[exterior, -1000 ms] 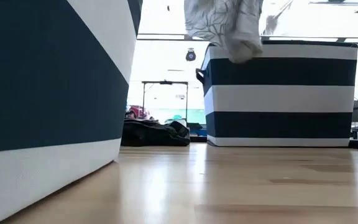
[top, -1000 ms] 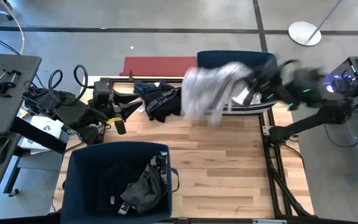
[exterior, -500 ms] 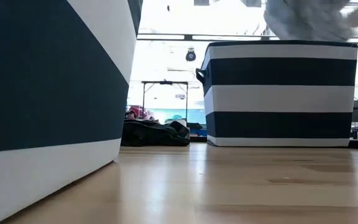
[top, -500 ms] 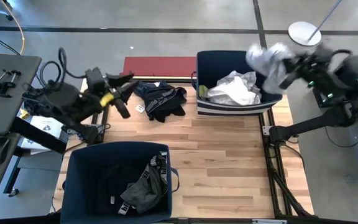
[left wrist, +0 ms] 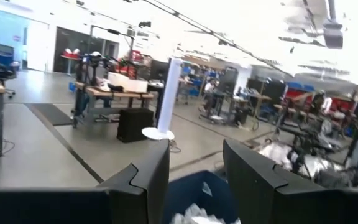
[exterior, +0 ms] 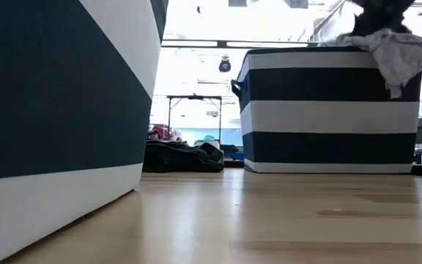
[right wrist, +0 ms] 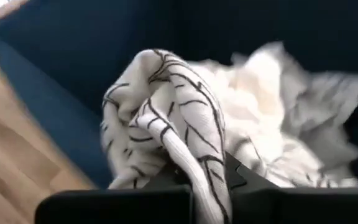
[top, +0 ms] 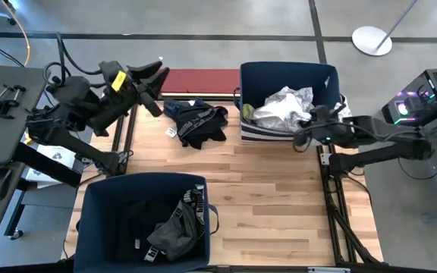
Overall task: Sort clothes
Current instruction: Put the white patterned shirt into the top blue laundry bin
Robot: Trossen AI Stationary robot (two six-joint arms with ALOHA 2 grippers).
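My right gripper (top: 308,136) is at the near right corner of the far striped blue bin (top: 258,76) and is shut on a white garment with black line pattern (right wrist: 166,124). In the low view this garment (exterior: 400,57) drapes over the bin's rim. White clothes (top: 283,106) lie inside that bin. A dark garment (top: 197,121) lies flat on the table. My left gripper (top: 149,80) is raised over the table's far left, open and empty (left wrist: 194,177). My right gripper pinches a bunched fold of the patterned garment (right wrist: 199,163) between its two fingers. The cloth covers the fingertips. The garment bulges out past the fingers, slack, and part of it (exterior: 405,70) hangs down over the outside of the bin's rim.
A second striped blue bin (top: 97,227) at the table's near left holds dark clothes (top: 174,231). A flat red board (top: 196,80) lies at the far edge. Bare wood (top: 279,197) stretches between the bins.
My right gripper has swung with the patterned garment from above the table over the far bin toward the right, then down to the bin's near right corner; the garment now drapes on the rim. My left arm has risen and gone toward the far edge.
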